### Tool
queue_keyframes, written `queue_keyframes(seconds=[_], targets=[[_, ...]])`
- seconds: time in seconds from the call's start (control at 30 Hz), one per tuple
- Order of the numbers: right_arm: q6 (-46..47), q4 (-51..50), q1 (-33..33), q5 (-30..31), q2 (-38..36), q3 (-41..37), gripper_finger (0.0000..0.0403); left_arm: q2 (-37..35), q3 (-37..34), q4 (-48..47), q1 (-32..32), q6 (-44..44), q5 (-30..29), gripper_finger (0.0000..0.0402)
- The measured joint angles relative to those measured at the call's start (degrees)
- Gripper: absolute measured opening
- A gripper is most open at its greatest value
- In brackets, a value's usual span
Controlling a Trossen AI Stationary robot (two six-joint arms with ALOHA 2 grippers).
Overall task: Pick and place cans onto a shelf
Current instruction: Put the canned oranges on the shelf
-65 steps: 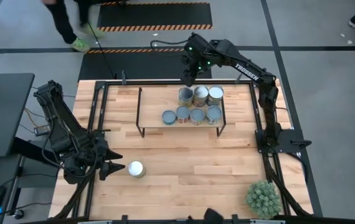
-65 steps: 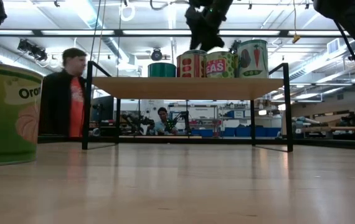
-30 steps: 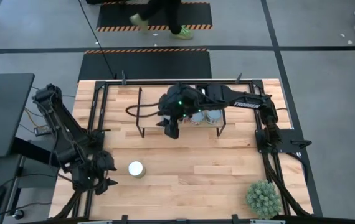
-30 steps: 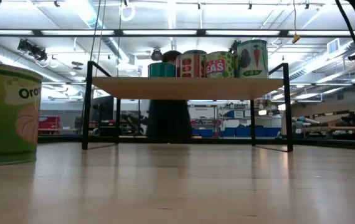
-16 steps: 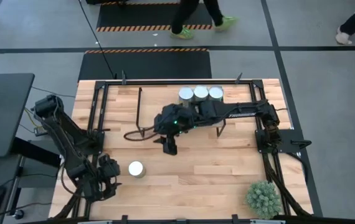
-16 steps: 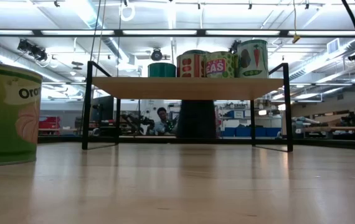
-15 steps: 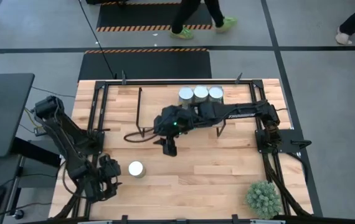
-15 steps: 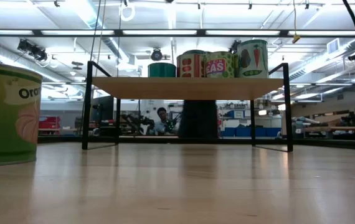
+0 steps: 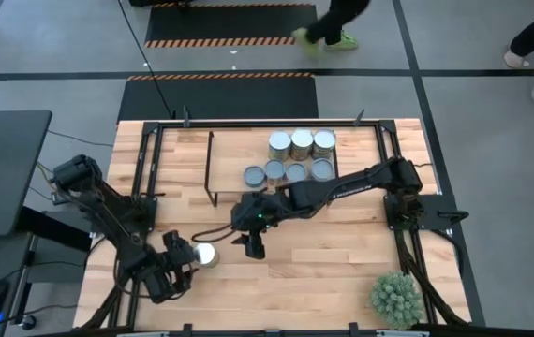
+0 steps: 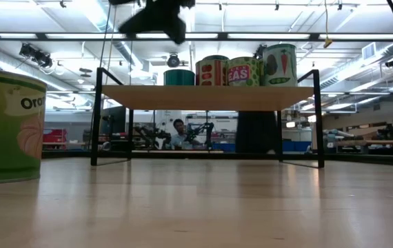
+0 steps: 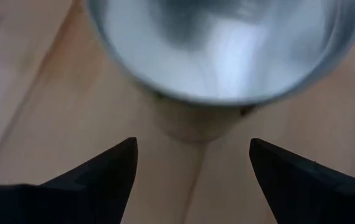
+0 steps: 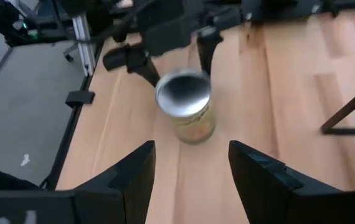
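Lower left, high view: we log the last can (image 9: pixel 205 254) upright between both grippers.
Left gripper (image 9: pixel 185 255): touching-close, nearer; jaws spread wide, empty.
Right gripper (image 9: pixel 254 246): just beside; jaws apart, empty.

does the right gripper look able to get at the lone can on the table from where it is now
Probably yes. The right gripper is open beside the lone can with bare tabletop between them, but the left gripper is open right at the can's other side, so the two could collide.
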Motion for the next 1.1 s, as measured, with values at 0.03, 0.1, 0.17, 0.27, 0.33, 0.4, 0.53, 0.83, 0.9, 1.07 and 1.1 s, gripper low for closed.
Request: queue_keyframes(seconds=[0.03, 0.1, 0.17, 0.27, 0.33, 0.4, 0.53, 0.83, 0.9, 1.07, 1.1], targets=[[0.02, 1.43, 0.25, 0.00, 0.00, -1.49, 0.0210, 0.00, -0.52, 1.78, 0.23, 0.02, 0.09, 0.0313], [0.05, 5.30, 0.68, 0.00, 0.00, -4.68, 0.0210, 0.00, -1.19, 4.65, 0.46, 1.30, 0.11, 0.0313], [0.06, 7.63, 1.09, 0.00, 0.00, -7.41, 0.0210, 0.00, -1.21, 6.41, 0.96, 3.17, -0.01, 0.0313], [0.07, 8.95, 1.63, 0.00, 0.04, -9.64, 0.0210, 0.00, -1.21, 7.78, 2.07, 4.93, -0.04, 0.0313], [0.07, 8.81, 1.86, 0.00, 0.02, -10.65, 0.0210, 0.00, -1.21, 8.28, 3.17, 4.94, -0.07, 0.0313], [0.54, 7.13, 1.87, 0.00, 0.04, -11.14, 0.0210, 0.00, -1.21, 9.12, 4.31, 5.15, -0.41, 0.0313], [1.51, 4.73, 1.80, 0.02, 0.00, -11.03, 0.0210, 0.00, -1.21, 13.81, 7.07, 9.61, -0.95, 0.0313], [0.53, -11.95, 0.12, -0.42, -0.55, -5.19, 0.0210, 0.00, -1.21, 20.20, 15.29, 19.08, -1.23, 0.0313], [0.38, -14.85, -0.34, 0.08, -0.55, -3.87, 0.0210, 0.00, -1.21, 20.99, 16.99, 20.66, -2.22, 0.0313], [2.23, -19.75, -0.96, 0.01, -0.57, -0.62, 0.0210, 0.94, -1.21, 21.91, 20.99, 22.00, -4.02, 0.0313], [3.73, -20.02, -1.11, 0.02, -0.57, -0.15, 0.0210, 1.13, -1.26, 22.16, 21.54, 21.65, -4.38, 0.0313]])
